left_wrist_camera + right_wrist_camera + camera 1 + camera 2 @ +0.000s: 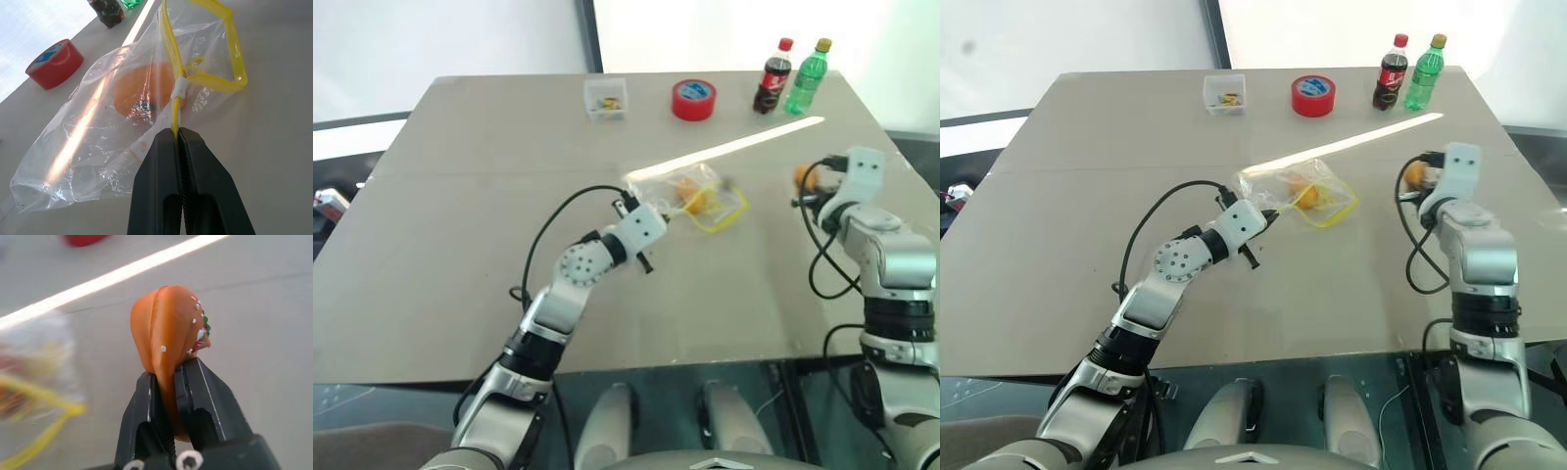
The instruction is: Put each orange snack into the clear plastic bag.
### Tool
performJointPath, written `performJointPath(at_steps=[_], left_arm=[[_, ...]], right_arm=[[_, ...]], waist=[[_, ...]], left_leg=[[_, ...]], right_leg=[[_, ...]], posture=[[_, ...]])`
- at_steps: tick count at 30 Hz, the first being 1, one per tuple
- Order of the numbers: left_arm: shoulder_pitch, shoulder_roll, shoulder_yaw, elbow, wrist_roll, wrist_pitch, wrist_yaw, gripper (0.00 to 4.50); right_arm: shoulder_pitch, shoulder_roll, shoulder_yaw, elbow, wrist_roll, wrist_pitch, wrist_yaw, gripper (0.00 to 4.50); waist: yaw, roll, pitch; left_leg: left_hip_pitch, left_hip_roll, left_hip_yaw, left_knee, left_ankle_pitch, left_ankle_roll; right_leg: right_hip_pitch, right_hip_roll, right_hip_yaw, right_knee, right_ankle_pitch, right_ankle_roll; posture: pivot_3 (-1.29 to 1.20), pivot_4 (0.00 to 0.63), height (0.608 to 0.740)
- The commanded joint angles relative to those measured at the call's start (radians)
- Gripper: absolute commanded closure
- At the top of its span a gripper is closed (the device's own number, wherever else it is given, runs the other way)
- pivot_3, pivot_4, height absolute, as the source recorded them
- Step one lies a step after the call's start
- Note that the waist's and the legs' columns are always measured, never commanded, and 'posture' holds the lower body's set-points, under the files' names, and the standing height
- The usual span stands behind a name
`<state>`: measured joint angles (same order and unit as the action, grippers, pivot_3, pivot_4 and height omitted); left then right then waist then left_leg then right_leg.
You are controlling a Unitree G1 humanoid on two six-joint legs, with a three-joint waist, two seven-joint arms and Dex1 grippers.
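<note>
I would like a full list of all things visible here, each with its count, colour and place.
table: one, grey-beige, under everything.
clear plastic bag: one, transparent with yellow strip, table centre.
orange snacks: two, orange; one inside the bag, one in the right gripper.
small clear box: one, far side.
tape roll: one, red, far side.
bottles: two, one dark, one green, far right.
left gripper: black, shut on the bag's strip.
right gripper: black, holding a snack.
</note>
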<state>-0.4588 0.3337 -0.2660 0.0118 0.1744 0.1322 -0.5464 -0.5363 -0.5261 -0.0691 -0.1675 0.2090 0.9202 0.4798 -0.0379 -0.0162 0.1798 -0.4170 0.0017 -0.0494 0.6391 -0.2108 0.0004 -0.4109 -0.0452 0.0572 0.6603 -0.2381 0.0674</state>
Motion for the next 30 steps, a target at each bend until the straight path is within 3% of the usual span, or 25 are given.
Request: performJointPath(at_steps=[1, 4, 12, 23, 30], left_arm=[[-0.006, 0.002, 0.006, -0.022, 0.002, -0.016, 0.008, 4.5], [-0.007, 0.0, 0.002, -0.02, 0.002, -0.019, 0.007, 4.5], [-0.005, -0.024, -0.015, -0.049, -0.014, -0.024, -0.007, 4.5], [-0.012, -0.031, -0.03, -0.043, -0.022, -0.064, -0.051, 4.5], [-0.012, -0.027, -0.03, -0.029, -0.023, -0.079, -0.052, 4.5]], right_arm=[[0.057, -0.095, 0.061, -0.12, 0.076, -0.051, 0.194, 4.26], [0.064, -0.109, 0.07, -0.156, 0.133, -0.042, 0.247, 4.26], [-0.015, -0.039, 0.132, -0.107, 0.122, -0.028, 0.193, 4.26], [-0.223, 0.047, 0.221, 0.305, -0.031, -0.161, 0.115, 4.26], [-0.289, 0.095, 0.23, 0.421, -0.103, -0.306, 0.085, 4.26]], waist=[[0.005, 0.0, 0.0], [0.001, 0.0, 0.0], [0.0, 0.0, 0.0], [0.002, 0.0, 0.0], [-0.002, 0.0, 0.0]], left_leg=[[0.0, 0.0, 0.0, 0.0, 0.0, 0.0], [0.0, 0.0, 0.0, 0.001, 0.0, 0.0], [0.001, 0.001, -0.001, 0.002, 0.0, 0.0], [0.0, 0.0, 0.0, 0.002, 0.0, 0.0], [0.0, 0.0, 0.0, 0.002, 0.0, 0.0]], right_leg=[[0.0, 0.0, -0.001, 0.0, 0.0, 0.0], [0.001, 0.0, 0.0, -0.001, 0.0, 0.0], [0.001, 0.001, -0.001, 0.001, 0.0, 0.0], [0.001, 0.0, 0.0, 0.001, 0.0, 0.0], [0.0, 0.0, 0.0, 0.001, 0.0, 0.0]], posture=[[0.0, 0.15, 0.74], [0.0, 0.15, 0.74], [0.0, 0.15, 0.74], [0.0, 0.15, 0.74], [0.0, 0.15, 0.74]])
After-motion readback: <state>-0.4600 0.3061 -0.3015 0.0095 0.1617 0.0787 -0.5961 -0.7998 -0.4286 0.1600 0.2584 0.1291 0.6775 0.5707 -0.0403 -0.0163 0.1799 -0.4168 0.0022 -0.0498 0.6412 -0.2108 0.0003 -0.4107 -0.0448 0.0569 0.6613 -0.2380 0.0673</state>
